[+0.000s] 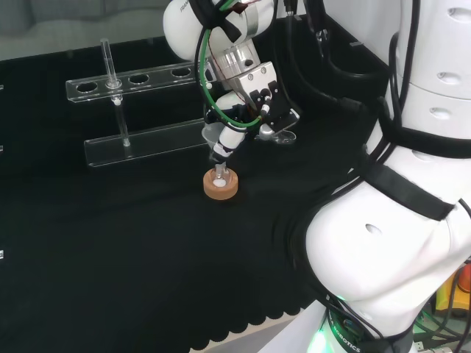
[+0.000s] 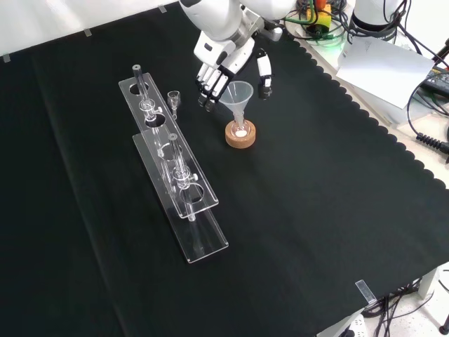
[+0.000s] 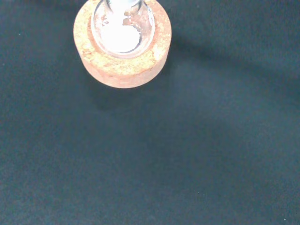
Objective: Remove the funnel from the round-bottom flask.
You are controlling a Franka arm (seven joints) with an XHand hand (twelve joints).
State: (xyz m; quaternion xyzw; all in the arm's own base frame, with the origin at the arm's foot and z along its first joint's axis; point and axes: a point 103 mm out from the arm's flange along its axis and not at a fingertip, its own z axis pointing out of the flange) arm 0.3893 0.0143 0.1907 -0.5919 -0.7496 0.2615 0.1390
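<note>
A clear funnel (image 2: 238, 96) stands with its stem in a small round-bottom flask (image 2: 240, 128) that rests on a cork ring (image 2: 240, 135). The wrist view shows white material in the flask (image 3: 123, 29) inside the cork ring (image 3: 123, 65). The hand (image 2: 226, 70) hangs just above and behind the funnel. Its fingers (image 2: 208, 88) reach down on one side of the rim and its thumb (image 2: 264, 78) on the other, spread apart and not closed on it. In the head view a finger (image 1: 227, 141) points down beside the funnel (image 1: 212, 134) over the cork ring (image 1: 221, 184).
A clear two-tier test tube rack (image 2: 175, 172) with a few tubes lies left of the cork ring in the front view, and a small glass vial (image 2: 173, 100) stands beside it. The same rack (image 1: 129, 143) lies beyond the ring in the head view. The arm's white links (image 1: 397, 220) fill that view's right.
</note>
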